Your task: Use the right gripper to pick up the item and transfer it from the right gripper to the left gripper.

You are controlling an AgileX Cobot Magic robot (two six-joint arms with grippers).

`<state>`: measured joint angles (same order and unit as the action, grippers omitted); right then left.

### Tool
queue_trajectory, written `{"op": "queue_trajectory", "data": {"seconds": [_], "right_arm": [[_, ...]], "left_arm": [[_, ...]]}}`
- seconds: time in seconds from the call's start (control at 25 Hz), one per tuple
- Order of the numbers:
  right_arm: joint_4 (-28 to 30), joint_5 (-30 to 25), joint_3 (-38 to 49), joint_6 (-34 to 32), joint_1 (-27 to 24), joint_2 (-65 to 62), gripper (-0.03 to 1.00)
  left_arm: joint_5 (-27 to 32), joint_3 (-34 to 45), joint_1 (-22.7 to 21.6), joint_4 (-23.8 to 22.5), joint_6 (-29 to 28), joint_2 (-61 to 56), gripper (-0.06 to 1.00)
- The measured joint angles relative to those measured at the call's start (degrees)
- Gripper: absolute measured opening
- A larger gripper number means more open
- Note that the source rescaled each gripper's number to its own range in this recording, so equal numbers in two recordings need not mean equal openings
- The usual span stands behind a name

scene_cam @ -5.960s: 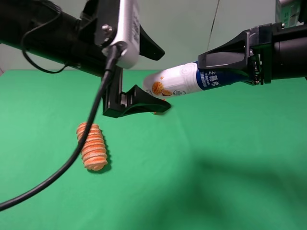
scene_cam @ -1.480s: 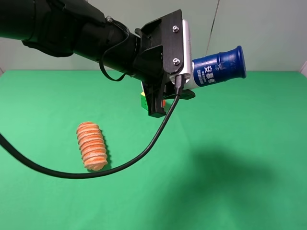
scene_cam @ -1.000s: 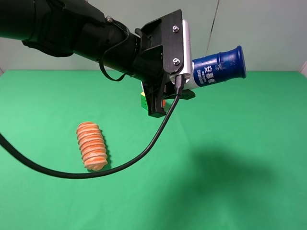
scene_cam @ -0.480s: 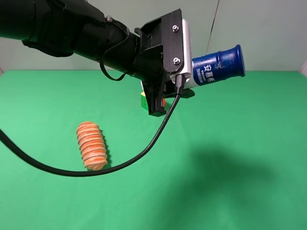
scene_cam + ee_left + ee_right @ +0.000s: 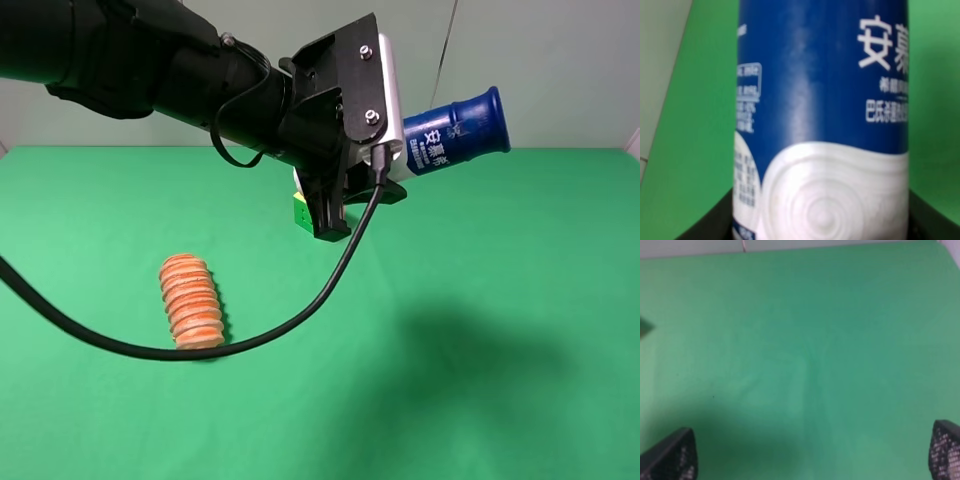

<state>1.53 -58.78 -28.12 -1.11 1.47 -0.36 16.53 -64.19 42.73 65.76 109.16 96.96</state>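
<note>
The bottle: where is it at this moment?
In the exterior high view the bottle is in the air at top centre, clamped in the left gripper, up and right of the cube.

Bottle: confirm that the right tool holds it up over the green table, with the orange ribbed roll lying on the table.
Wrong tool. The left tool holds the bottle up over the green table, with the orange ribbed roll lying on the table; the exterior high view shows it.
</note>
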Motion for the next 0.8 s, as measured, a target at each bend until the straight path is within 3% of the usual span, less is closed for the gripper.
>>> {"op": "queue_trajectory", "data": {"seconds": [0.64, 0.72, 0.8], "right_arm": [[0.0, 0.0, 0.0, 0.0, 0.0, 0.0, 1.00], [0.0, 0.0, 0.0, 0.0, 0.0, 0.0, 1.00], [0.0, 0.0, 0.0, 0.0, 0.0, 0.0, 1.00]], "left_arm": [[-3.3, 0.0, -0.1, 0.0, -0.1, 0.0, 0.05], [-2.1, 0.0, -0.9, -0.1, -2.1, 0.0, 0.05], [-1.6, 0.0, -1.9, -2.5, -8.8, -0.1, 0.05]]}}
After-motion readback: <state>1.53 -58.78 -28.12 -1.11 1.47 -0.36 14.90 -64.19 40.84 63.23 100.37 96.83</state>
